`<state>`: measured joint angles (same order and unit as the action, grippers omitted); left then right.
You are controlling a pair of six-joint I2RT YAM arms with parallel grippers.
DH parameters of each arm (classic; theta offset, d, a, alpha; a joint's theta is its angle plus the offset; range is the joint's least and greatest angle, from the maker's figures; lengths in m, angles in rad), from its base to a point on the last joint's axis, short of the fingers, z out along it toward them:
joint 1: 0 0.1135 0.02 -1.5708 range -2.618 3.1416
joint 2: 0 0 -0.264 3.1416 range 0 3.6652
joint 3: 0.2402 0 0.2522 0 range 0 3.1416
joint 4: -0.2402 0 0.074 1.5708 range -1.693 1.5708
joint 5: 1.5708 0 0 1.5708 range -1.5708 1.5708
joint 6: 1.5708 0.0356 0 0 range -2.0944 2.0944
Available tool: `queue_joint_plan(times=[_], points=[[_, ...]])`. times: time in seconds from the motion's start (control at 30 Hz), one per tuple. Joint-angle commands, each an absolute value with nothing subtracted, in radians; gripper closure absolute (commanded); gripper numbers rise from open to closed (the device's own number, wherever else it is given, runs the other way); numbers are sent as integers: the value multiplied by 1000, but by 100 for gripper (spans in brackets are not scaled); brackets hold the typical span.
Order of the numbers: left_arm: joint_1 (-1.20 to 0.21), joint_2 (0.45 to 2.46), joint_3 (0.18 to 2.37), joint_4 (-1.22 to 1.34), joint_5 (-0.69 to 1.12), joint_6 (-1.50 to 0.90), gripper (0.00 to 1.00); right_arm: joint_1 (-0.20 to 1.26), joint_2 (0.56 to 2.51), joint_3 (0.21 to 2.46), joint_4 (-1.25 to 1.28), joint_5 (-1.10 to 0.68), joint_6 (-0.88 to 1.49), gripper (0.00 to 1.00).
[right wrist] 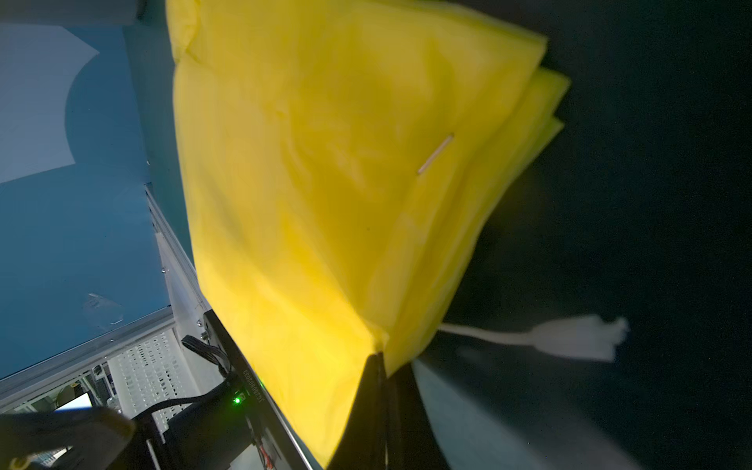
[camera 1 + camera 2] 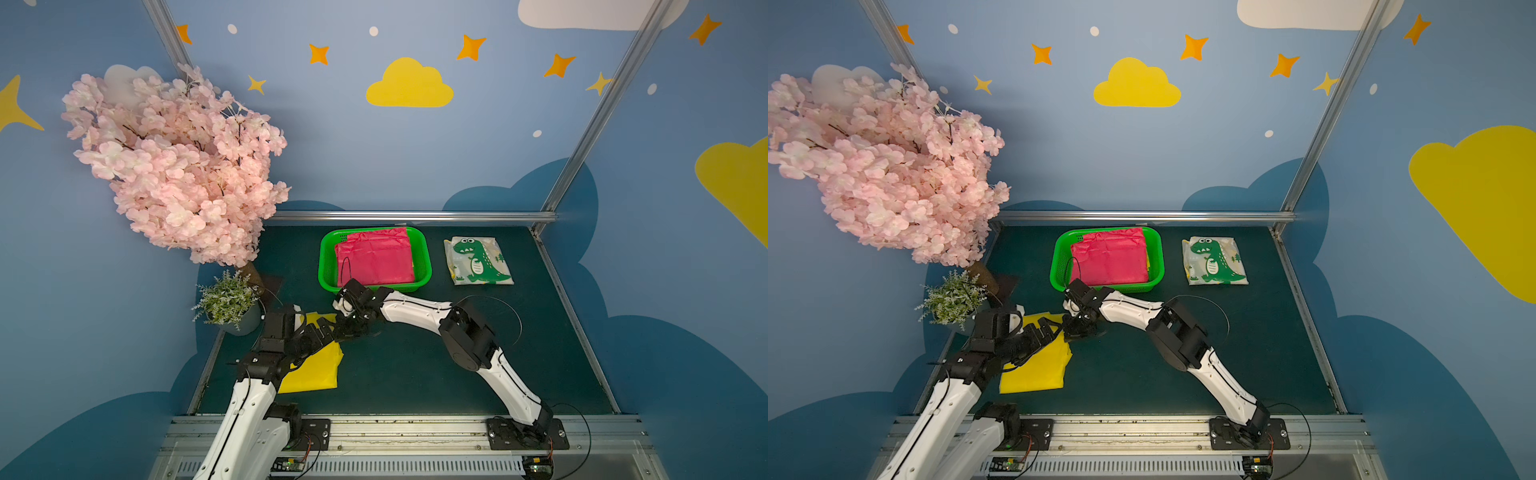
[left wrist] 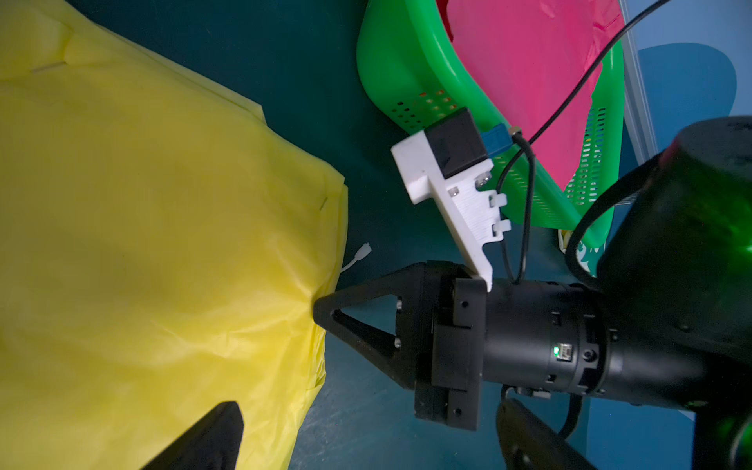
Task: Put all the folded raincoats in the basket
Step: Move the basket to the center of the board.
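**Yellow raincoat pinched at one edge, basket close behind**

You are looking down on a dark green table (image 2: 415, 374), walled in blue, with a metal rail along its far edge. At its left a pink blossom tree (image 2: 174, 166) overhangs, with a small potted plant (image 2: 226, 301) below it. Keep lifts away from that side. The middle and right of the table lie open.

The basket (image 2: 328, 253) sits at the far middle, already holding a folded pink raincoat (image 2: 374, 262) that fills most of its floor. A dinosaur-print raincoat (image 2: 478, 262) lies flat to its right, apart from it.

The yellow raincoat (image 2: 316, 374) lies flat near the front left, partly under the left arm. It looks thin, light, limp and slick, stacked in loose layers, so expect it to sag and perhaps unfold when raised by one point.

The right gripper (image 3: 321, 311) is closed tight on the raincoat's edge nearest the basket, and the fabric puckers there. The left gripper (image 2: 1047, 329) hangs above the same raincoat with its jaws wide apart, holding nothing. A second hold on a neighbouring edge would probably keep the folds together.

A white drawstring end (image 1: 569, 337) trails from the pinched edge and could snag on the basket's rim
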<state>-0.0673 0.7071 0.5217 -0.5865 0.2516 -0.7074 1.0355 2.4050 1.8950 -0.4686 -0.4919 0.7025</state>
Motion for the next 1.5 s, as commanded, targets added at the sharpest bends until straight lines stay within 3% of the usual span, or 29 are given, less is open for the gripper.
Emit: queue_joint_plan(times=[0.0,0.53,0.97,1.47], points=[[-64,711,518,-586,271,-707,0,1024,2333,1846,-464,-493,691,100],[-89,795,508,-500,330,-705,0,932,2004,1394,-422,-477,623,100],[-246,977,540,-399,294,-708,0,741,1677,985,-469,-456,536,100],[-395,1306,609,-240,351,-656,0,641,1670,923,-456,-480,497,100]])
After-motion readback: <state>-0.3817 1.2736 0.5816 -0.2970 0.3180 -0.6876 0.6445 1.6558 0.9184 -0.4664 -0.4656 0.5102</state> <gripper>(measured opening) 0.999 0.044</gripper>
